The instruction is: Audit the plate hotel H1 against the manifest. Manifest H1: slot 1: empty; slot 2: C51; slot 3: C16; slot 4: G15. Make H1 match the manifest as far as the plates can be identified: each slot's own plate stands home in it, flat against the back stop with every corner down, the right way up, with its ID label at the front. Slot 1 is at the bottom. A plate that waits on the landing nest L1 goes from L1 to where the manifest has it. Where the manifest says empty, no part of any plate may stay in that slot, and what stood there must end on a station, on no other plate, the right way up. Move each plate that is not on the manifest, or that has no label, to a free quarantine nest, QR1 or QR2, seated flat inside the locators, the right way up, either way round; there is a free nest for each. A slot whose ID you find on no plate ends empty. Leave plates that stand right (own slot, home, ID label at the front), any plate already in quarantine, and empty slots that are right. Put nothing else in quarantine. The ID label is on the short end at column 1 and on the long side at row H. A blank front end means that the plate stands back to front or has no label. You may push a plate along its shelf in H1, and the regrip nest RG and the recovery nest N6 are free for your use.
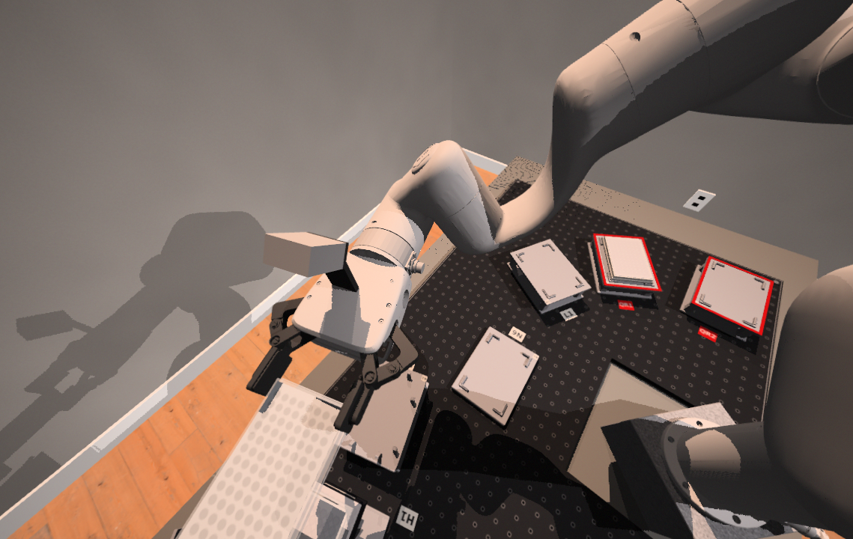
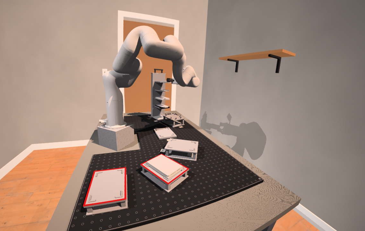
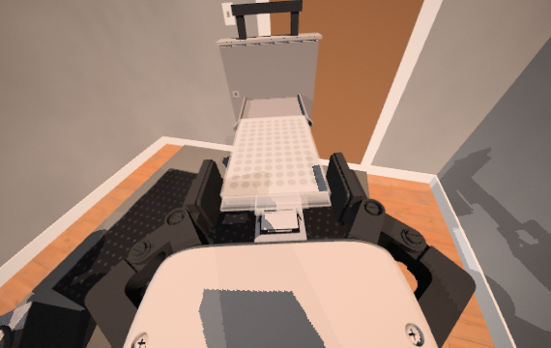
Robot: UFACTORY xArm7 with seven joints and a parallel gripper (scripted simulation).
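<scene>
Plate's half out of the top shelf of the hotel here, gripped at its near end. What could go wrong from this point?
The gripper clamps only the near end of the well plate, so the long overhang could sag or twist once it leaves the shelf rails. The far end still sits between those rails; a skewed pull might snag it and tip the hotel. The regrip nest lies right below the fingers, so a quick descent could clip it.
</scene>
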